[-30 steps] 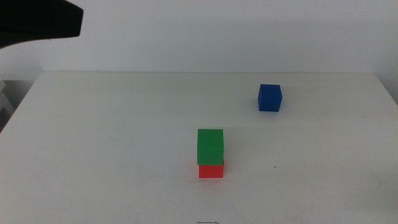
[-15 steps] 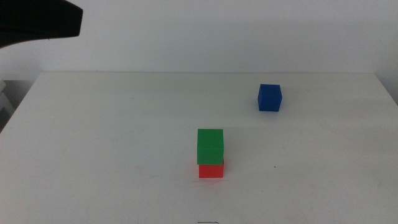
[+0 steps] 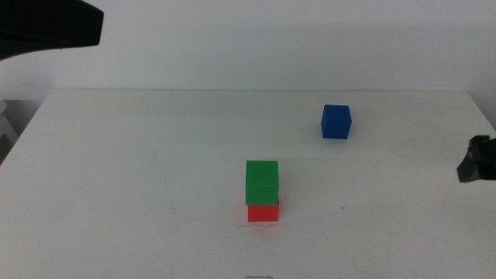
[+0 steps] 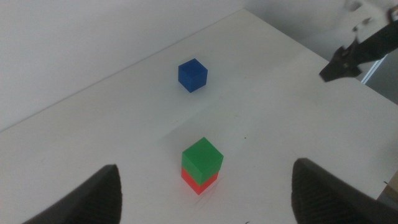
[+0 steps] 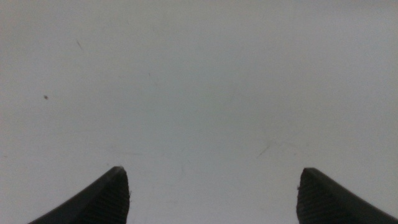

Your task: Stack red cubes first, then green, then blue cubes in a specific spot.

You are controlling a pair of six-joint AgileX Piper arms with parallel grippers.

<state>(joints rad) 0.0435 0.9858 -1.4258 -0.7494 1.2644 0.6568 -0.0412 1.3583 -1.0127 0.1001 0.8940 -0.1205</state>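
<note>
The green cube (image 3: 262, 182) sits squarely on the red cube (image 3: 263, 211) in the middle of the white table, also seen as the green cube (image 4: 203, 155) on the red cube (image 4: 198, 181) in the left wrist view. The blue cube (image 3: 336, 122) stands alone, farther back and to the right. My right gripper (image 3: 474, 160) pokes in at the right edge, low over bare tabletop and well to the right of the blue cube; its jaws (image 5: 212, 170) are open and empty. High up and off to the left of the stack, my left gripper (image 4: 205, 168) is open with nothing between its jaws.
A dark part of the left arm (image 3: 46, 27) fills the far left corner of the middle view. The table's back edge (image 3: 256, 91) meets a white wall. In the left wrist view the right arm (image 4: 351, 56) shows beyond the blue cube (image 4: 192, 74).
The right gripper has come into the middle view at the right edge. The cubes and the left arm have not moved.
</note>
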